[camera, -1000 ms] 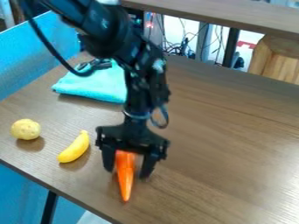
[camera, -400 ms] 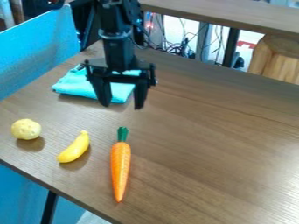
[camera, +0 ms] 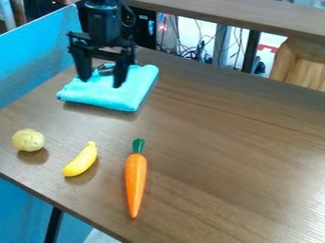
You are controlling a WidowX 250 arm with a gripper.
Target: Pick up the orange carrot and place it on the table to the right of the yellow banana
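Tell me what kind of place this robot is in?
Probably a lab or workshop: a black robot arm hangs over a wood-grain table, loose cables tangle behind it, and a toy-like carrot and banana lie out like props.

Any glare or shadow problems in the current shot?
Camera view: pale sheen on the table toward the right edge; soft shadows below the round yellow thing, at the banana's lower right and along the cloth's front edge; claw nearly black, little shading visible.
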